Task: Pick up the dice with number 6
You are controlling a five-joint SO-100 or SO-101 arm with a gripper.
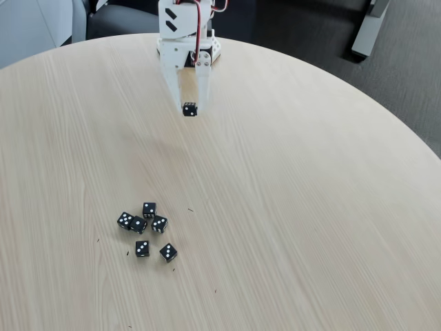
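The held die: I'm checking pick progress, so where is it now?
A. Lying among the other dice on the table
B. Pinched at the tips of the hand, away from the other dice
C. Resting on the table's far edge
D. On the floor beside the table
B: the die sits between the fingertips of the hand, far from the cluster of six dice lying on the table.

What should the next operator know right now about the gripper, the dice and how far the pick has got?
Gripper: shut on one black die, held at the fingertips above the table; top face looks many-pipped, exact count too small to confirm.
Six other black dice sit clustered on the table nearer the camera, untouched.
Done: die grasped, apparently lifted.
Left: verify it is the 6; keep the grip.
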